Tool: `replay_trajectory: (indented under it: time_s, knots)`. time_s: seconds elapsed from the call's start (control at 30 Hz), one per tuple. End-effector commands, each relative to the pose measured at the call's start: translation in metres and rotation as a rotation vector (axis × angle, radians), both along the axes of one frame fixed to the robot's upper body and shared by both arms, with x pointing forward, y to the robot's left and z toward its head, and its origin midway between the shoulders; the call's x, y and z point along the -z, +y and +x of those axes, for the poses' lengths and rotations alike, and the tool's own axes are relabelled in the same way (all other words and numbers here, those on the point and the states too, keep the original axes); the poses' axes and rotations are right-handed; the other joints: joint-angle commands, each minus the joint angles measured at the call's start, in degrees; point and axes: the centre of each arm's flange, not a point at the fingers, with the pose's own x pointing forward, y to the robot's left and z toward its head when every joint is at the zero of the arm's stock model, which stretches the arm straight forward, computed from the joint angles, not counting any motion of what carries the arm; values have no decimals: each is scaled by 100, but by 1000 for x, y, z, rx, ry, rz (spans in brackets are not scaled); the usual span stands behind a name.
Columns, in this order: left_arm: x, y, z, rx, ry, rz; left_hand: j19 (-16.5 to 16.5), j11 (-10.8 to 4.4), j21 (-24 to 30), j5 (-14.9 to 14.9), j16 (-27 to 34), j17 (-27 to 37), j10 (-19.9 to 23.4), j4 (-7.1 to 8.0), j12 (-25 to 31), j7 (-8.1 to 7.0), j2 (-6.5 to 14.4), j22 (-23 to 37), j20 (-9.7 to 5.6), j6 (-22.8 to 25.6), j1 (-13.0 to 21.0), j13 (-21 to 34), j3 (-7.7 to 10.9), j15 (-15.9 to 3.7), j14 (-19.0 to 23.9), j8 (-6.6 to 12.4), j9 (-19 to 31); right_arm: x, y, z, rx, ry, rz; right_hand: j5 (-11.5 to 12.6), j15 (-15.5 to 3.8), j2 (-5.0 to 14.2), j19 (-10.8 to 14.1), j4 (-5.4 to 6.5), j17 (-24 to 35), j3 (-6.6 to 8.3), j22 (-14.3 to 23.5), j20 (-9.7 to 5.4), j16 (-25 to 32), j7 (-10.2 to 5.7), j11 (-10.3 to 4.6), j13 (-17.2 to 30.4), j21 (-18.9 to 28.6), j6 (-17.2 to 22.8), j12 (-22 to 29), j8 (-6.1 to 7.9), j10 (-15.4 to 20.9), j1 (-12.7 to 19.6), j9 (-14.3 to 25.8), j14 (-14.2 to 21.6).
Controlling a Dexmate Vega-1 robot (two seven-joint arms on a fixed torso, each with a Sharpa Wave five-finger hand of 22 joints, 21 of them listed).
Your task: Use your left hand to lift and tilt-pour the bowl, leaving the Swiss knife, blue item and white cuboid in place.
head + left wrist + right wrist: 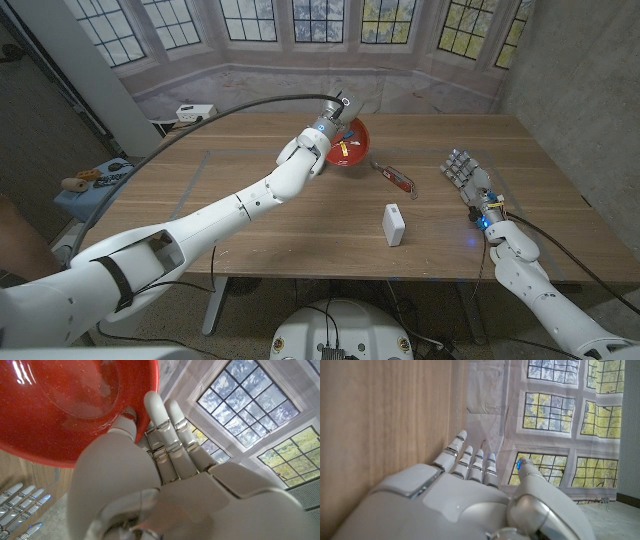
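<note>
Left hand [312,148] grips the red bowl [352,146] at its twelve o'clock rim, held still, its contents staying inside; next, likely tip it; right hand [468,180] waits empty, fingers spread.

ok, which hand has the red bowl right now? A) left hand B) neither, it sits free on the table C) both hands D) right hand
A: the left hand grips the rim of the red bowl, its fingers curled over the edge in the left wrist view, while the right hand hovers apart above the table, holding nothing.
</note>
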Motion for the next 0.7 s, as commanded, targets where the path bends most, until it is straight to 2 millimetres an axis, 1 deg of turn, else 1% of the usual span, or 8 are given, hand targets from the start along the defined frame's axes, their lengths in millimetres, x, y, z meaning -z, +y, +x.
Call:
replay_trajectory:
  time_s: [0.03, 0.23, 0.53, 0.7]
  knots:
    - [4, -1, -2, 18, -13, 27, 0, -222, 36, 34, -9, 12, 269, 15, -42, 7, -22, 1, -30, 41, -22, 30, 43, -17, 15, -1, 11, -27, 5, -7, -14, -6, -62, -19, -148, 12, -19, -15, 20, 26, 19, -247, 10, 10, 11, 21, 2, 1, 16, 2, 1, -46, 30, -6]
    - [4, -3, -1, 30, -7, 32, -9, -218, 39, 33, -4, 21, 273, 16, -52, -1, -24, 0, -33, 47, -28, 48, 48, -18, 30, -2, 14, -34, 6, -9, -16, -6, -76, -19, -151, 13, -17, -14, 21, 26, 19, -250, 9, 20, 11, 21, 3, 3, 17, 3, 2, -48, 30, -8]
    - [8, -4, 1, 43, 11, 24, -12, -223, 49, 32, -11, 27, 288, 16, -78, -12, -28, 1, -41, 44, -36, 51, 55, -17, 27, -9, 19, -52, 5, -18, -2, -34, -101, -18, -154, 13, -16, -16, 20, 26, 19, -254, 9, 31, 13, 21, 4, 6, 17, 5, 2, -48, 30, -10]
    - [12, -4, 0, 47, -5, 50, -18, -218, 52, 31, -17, 27, 284, 16, -85, -18, -30, 1, -38, 39, -39, 68, 59, -17, 23, -12, 21, -59, 5, -21, -1, -45, -115, -18, -150, 13, -17, -16, 20, 26, 19, -251, 6, 32, 13, 21, 4, 6, 16, 5, 0, -49, 30, -17]
